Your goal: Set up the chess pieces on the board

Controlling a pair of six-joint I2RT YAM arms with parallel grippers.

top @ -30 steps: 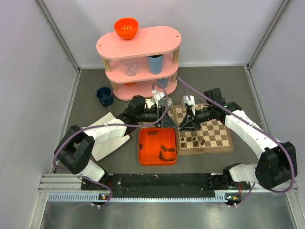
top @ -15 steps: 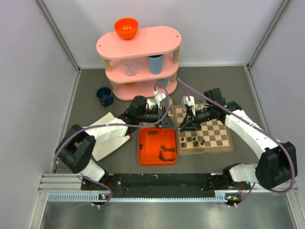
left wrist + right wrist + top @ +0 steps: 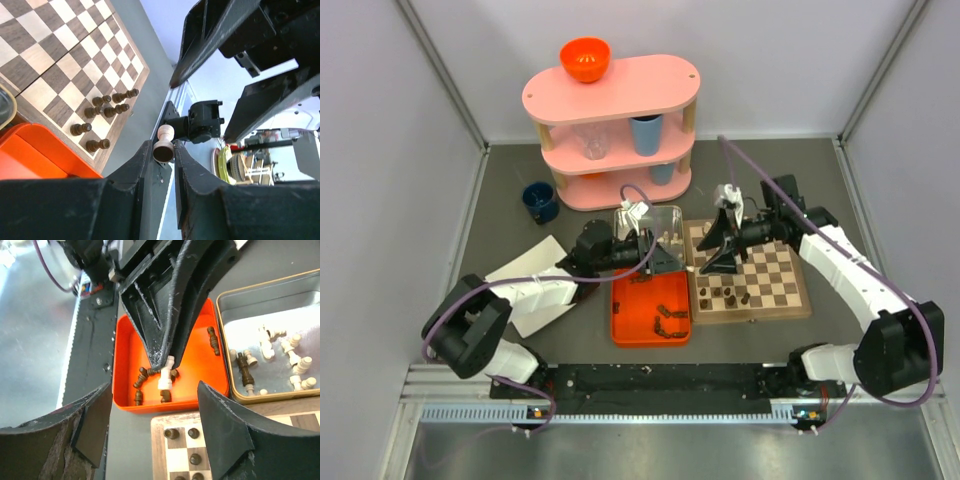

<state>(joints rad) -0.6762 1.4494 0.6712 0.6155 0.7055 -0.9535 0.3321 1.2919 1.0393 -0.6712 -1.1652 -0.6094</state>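
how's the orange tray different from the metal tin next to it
The orange tray is bright orange; the metal tin is silver with a gold-toned rim. The tray holds only dark pieces; the tin holds mostly cream pieces plus one dark one. Both are shallow, open and lie side by side along the board.

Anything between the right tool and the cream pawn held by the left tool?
Nothing visible. The right tool is open and faces the cream pawn; only the left tool grips it.

The grey table (image 3: 760, 170) holds an orange tray (image 3: 625, 312) beneath the left gripper (image 3: 164, 146)'s jaws. The chessboard (image 3: 760, 312) lies beneath the right gripper (image 3: 712, 262)'s, with a pink shelf (image 3: 610, 95) beyond.
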